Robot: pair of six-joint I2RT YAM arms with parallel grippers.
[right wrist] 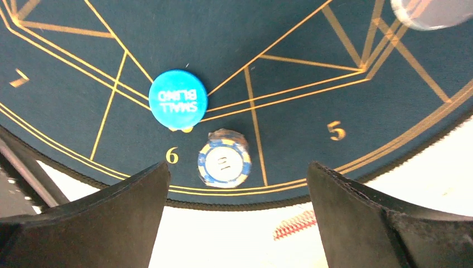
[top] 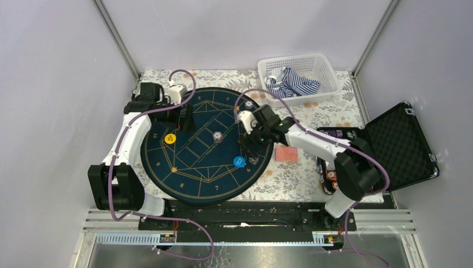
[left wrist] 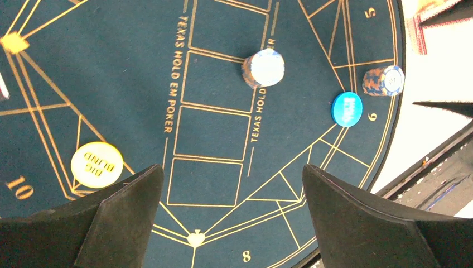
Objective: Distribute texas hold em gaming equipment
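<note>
The right gripper [right wrist: 237, 167] hung with its fingers spread wide, clamped on nothing, over the right rim of the round navy mat [top: 189, 178]. Directly under it a blue-and-white chip stack [right wrist: 224, 162] stood upright beside the gold 6, touching neither finger. Just beside that stack lay the blue disc [right wrist: 178, 99], printed SMALL BLIND. The left gripper [left wrist: 230, 170] was likewise wide apart and empty above the mat's left half. The yellow disc [left wrist: 96, 164], printed BIG BLIND, lay flat near one of its fingers.

Three short stacks stood on the mat in all: the one under the right gripper, a middle chip stack [top: 217, 135] and a far chip stack [top: 248, 104] near the far-right rim. There were three discs. One pile of red-backed cards [top: 288, 154] lay on the bench [top: 290, 178], just off the mat's right edge.

A white basket [top: 326, 64] holding striped cloth [top: 293, 84] sat at the far edge. An open black case [top: 399, 145] lay at the right. The right arm crossed the bench just beyond the cards. In the top view its gripper hid most of the stack beneath it.
</note>
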